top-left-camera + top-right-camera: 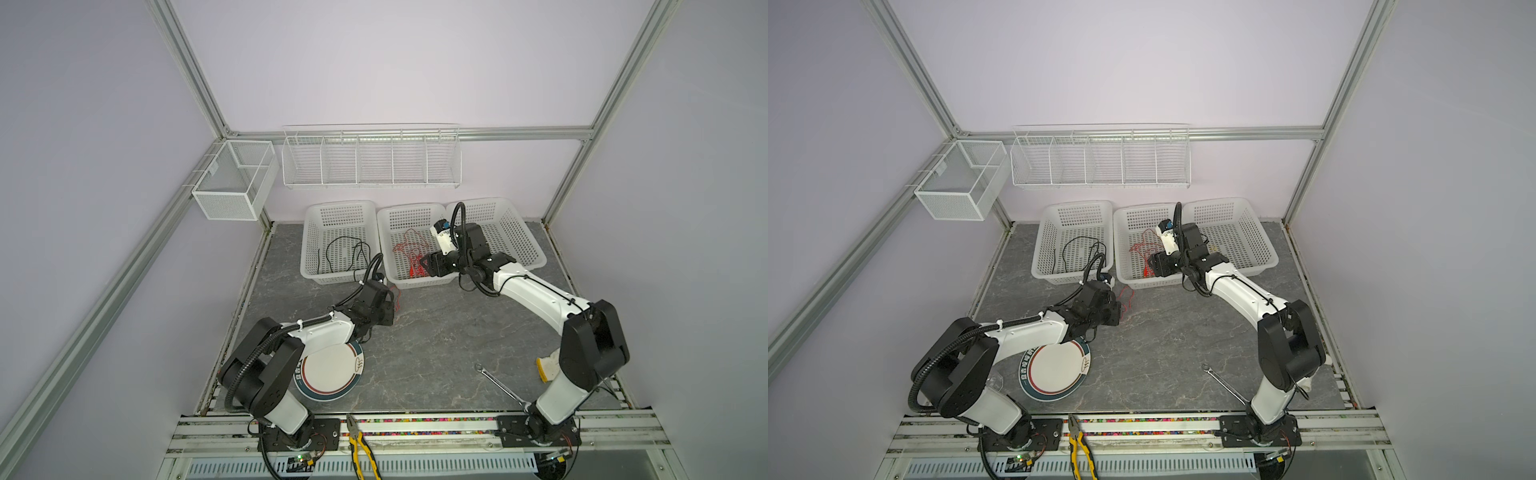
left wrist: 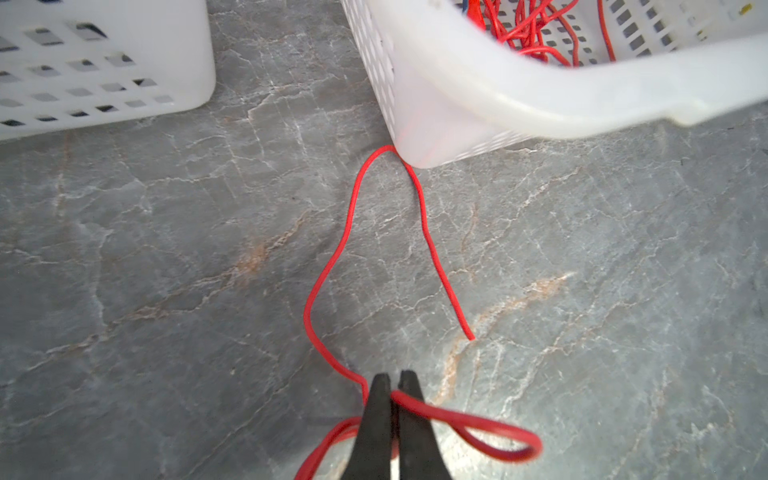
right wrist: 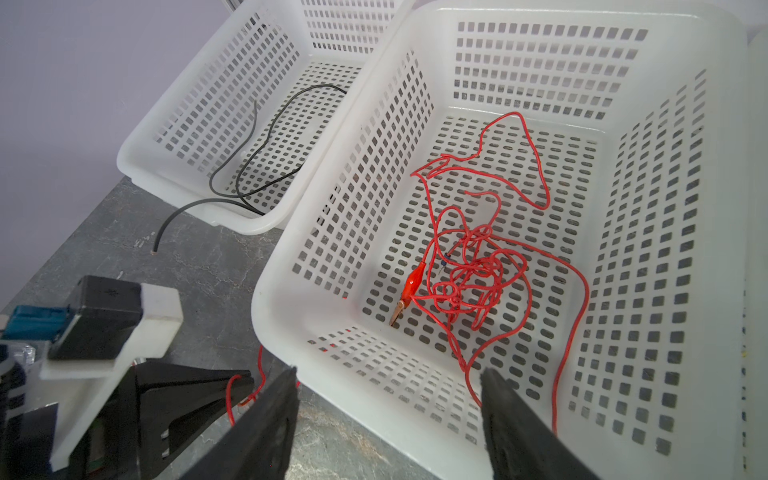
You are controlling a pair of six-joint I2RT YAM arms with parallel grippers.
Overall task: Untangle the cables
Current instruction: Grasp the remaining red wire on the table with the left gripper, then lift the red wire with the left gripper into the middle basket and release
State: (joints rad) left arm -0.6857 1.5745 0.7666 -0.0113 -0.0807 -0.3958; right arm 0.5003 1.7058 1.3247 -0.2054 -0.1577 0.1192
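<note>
Cables [image 1: 411,257] lie in three places. One red cable [image 2: 306,316] is on the grey counter [image 2: 166,249], and the left end effector [image 2: 394,384] is clenched on it: both black fingers [image 2: 378,415] are pressed together, with the cable passing between them close to the tips. From this grip the cable runs ahead over the counter to the corner foot of the middle basket [image 2: 478,95], touches it, bends back, and finishes in a free end lying on the counter, a little aside of the fingers. One more loop of the same cable lies just beside the fingers.

The red tangle [image 3: 469,274] rests on the floor of the middle basket, with a red clip [image 3: 413,282] at its edge. The right end effector [image 3: 388,372] hovers at the near wall of this basket, its jaws spread wide with nothing between them; the tangle is ahead of the fingertips and is not touched.

A black cable [image 3: 266,141] lies in the left basket [image 3: 129,162], touched by neither end effector, and one end of it hangs over the rim to the counter.
</note>
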